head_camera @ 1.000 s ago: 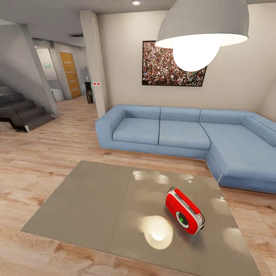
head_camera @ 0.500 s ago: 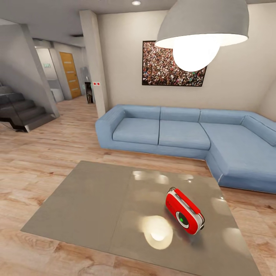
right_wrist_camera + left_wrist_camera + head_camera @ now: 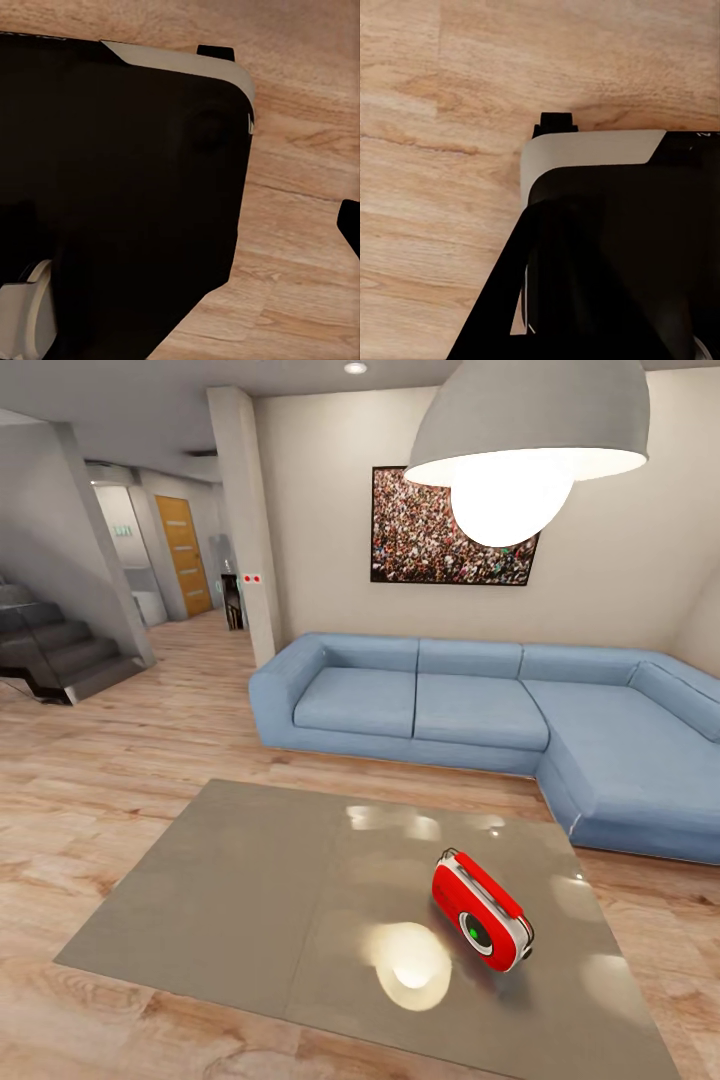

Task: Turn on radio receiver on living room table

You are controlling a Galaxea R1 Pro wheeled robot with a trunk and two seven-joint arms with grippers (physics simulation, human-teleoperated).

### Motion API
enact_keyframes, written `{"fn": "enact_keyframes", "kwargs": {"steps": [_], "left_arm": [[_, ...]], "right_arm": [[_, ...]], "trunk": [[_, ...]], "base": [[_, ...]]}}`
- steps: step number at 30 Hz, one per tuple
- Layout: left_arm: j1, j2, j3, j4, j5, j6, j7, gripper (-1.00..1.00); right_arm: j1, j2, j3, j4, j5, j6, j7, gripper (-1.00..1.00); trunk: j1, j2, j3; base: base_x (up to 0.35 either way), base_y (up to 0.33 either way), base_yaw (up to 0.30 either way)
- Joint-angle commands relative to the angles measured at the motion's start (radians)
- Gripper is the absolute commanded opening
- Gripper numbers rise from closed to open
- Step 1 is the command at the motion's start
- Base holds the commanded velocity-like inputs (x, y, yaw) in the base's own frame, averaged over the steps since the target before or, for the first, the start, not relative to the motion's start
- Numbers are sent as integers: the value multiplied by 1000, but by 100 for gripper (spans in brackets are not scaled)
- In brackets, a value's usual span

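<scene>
I see the radio receiver lying tilted on the glossy table, blue sofa beyond, wood floor around; I can't tell either gripper's state.

Left wrist view: robot base, glossy black body with a light grey rounded-corner top panel; small black square tab at 12 o'clock of the panel.

Right wrist view: same black body, grey edge trim, white rounded part at 7 o'clock.
</scene>
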Motion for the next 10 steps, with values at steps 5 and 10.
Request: {"fn": "enact_keyframes", "kwargs": {"steps": [5,10], "left_arm": [[0,1,1,0,0,0,0,-100],[0,0,0,0,0,0,0,-100]], "right_arm": [[0,0,1,0,1,0,0,100],[0,0,1,0,1,0,0,100]], "trunk": [[0,0,0],[0,0,0]], "base": [[0,0,0],[0,0,0]]}}
